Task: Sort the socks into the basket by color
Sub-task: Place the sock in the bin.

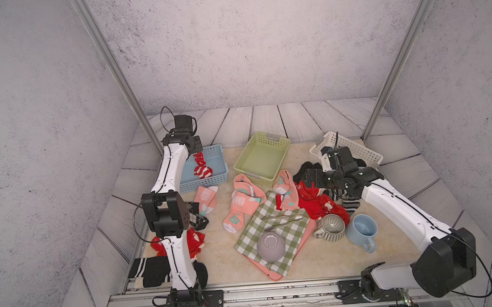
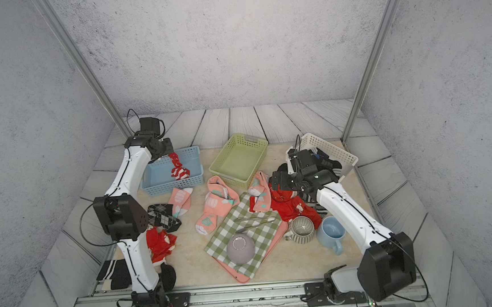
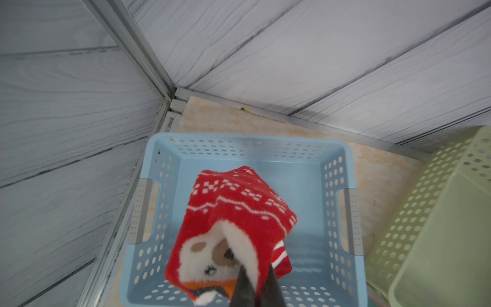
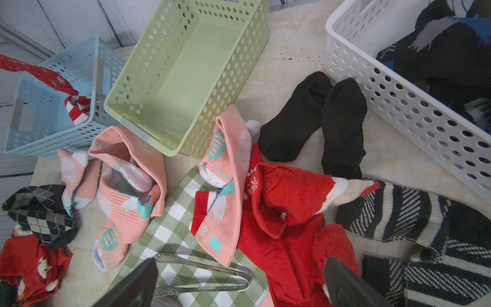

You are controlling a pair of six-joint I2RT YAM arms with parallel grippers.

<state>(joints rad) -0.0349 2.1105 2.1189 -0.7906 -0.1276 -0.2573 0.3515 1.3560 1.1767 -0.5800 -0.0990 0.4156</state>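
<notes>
Two grippers differ. The left gripper [image 3: 256,289] is pinched tight on a red knitted sock with white snowflake print [image 3: 239,210], which dangles over the light-blue perforated plastic basket [image 1: 208,182]. Red-and-white striped fabric [image 1: 204,172] sits inside that basket just below. The right gripper [image 4: 241,263] hangs with jaws spread wide and nothing between them, over a heap of red fleece socks [image 4: 292,239]. Salmon-pink socks with teal marks [image 1: 243,200] lie on the beige table [image 1: 320,261] beside the pale-green perforated basket [image 1: 267,141]. Black socks [image 4: 438,61] lie in the white perforated basket [image 4: 398,106].
</notes>
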